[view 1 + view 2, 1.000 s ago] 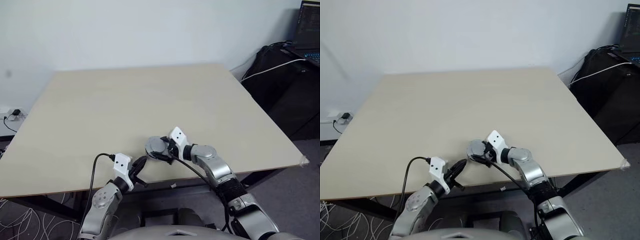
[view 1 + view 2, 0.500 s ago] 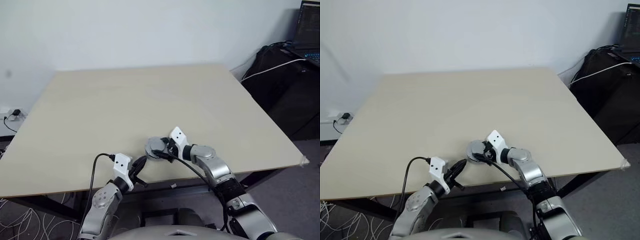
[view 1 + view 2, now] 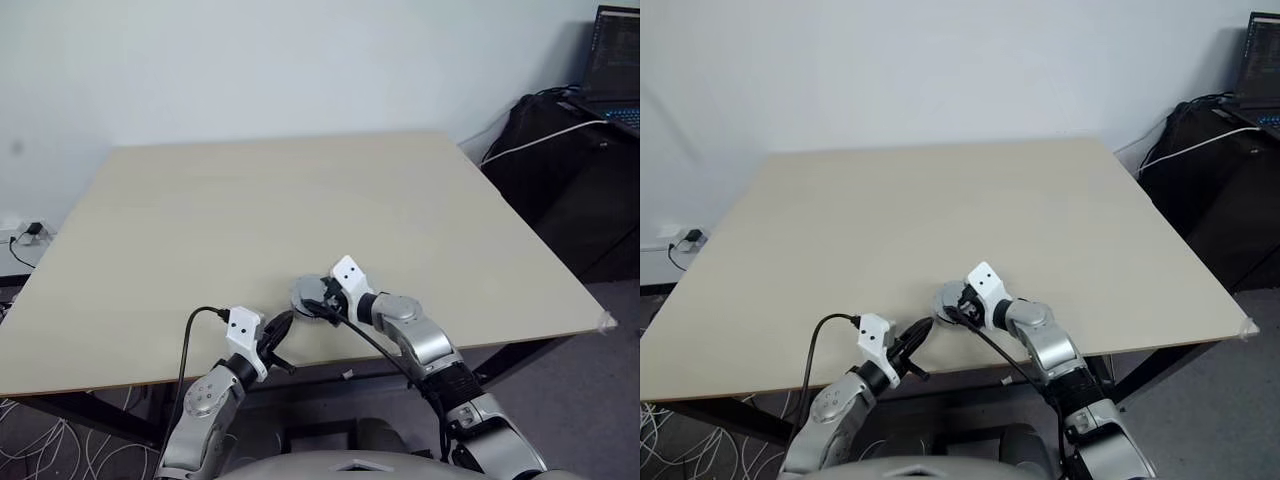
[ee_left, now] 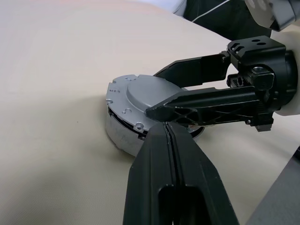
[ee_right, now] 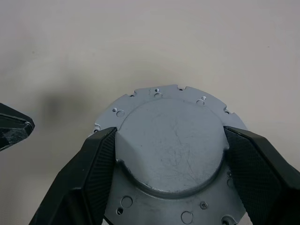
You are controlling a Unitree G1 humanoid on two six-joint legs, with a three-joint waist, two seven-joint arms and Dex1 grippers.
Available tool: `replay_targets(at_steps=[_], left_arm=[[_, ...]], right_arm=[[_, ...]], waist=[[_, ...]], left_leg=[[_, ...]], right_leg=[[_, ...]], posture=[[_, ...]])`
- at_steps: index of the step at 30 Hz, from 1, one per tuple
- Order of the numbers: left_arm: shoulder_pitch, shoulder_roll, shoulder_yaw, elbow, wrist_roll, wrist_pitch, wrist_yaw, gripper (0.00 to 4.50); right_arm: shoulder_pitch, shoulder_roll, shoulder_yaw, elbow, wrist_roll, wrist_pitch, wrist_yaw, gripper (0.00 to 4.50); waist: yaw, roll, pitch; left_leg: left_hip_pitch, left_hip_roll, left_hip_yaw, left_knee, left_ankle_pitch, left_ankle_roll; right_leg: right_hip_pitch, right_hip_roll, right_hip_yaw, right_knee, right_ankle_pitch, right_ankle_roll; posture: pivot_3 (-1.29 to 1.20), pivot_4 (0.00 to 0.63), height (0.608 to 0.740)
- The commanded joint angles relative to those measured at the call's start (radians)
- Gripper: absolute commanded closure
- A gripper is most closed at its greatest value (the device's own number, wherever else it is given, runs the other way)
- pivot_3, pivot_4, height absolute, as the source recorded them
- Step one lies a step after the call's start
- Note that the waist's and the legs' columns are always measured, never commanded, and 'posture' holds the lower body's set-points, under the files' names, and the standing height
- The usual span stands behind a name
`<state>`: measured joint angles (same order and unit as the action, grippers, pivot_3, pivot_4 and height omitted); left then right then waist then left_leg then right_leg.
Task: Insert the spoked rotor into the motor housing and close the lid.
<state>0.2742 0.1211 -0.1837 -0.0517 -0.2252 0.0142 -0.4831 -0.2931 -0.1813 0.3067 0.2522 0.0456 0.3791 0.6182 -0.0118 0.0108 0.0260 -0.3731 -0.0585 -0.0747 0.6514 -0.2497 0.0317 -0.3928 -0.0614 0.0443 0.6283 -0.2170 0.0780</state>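
The round grey motor housing (image 3: 306,293) sits on the wooden table (image 3: 300,200) near its front edge, with its lid (image 5: 171,159) lying flat on top. The spoked rotor is hidden. My right gripper (image 5: 169,133) straddles the lid's raised centre, and both black fingers (image 5: 98,159) press against its sides. In the left wrist view those fingers cross over the lid (image 4: 140,91). My left gripper (image 3: 283,322) is shut and empty. It hovers at the table's front edge, a short way left of the housing, pointing toward it.
The housing's flange (image 5: 126,105) carries small screw holes. A black case (image 3: 570,150) with a white cable stands off the table's right side, with a laptop screen (image 3: 615,40) above it. A wall socket and cables (image 3: 25,232) are at the far left.
My right gripper's fingers have narrowed onto the lid's raised centre and the wrist has tipped slightly down. The left gripper and the housing have stayed put.
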Motion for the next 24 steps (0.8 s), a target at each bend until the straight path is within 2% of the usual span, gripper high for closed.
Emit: replay_targets(at_steps=[1,9,24], left_arm=[[-0.005,0.0,0.002,-0.047,-0.007,-0.018,-0.004,4.5],[-0.004,-0.001,0.001,-0.05,-0.009,-0.015,-0.004,4.5],[-0.004,0.0,0.002,-0.056,-0.01,-0.008,-0.001,4.5]], right_arm=[[-0.006,-0.019,0.018,-0.003,-0.012,0.04,0.025,1.24],[-0.011,-0.053,0.038,-0.004,-0.025,0.061,0.049,1.24],[-0.001,-0.042,0.061,0.004,-0.083,0.063,-0.037,1.24]], waist=[[0.0,0.001,-0.002],[0.002,0.002,-0.004],[0.0,0.002,-0.005]], left_leg=[[0.0,0.0,0.0,0.0,0.0,0.0],[0.0,0.0,0.0,0.0,0.0,0.0],[0.001,0.0,0.0,0.0,-0.002,-0.004]], right_leg=[[0.0,0.0,0.0,0.0,0.0,0.0],[0.0,0.0,0.0,0.0,0.0,0.0],[0.001,0.0,0.0,0.0,-0.001,0.0]], posture=[[0.0,0.0,0.74],[0.0,0.0,0.74],[0.0,0.0,0.74]])
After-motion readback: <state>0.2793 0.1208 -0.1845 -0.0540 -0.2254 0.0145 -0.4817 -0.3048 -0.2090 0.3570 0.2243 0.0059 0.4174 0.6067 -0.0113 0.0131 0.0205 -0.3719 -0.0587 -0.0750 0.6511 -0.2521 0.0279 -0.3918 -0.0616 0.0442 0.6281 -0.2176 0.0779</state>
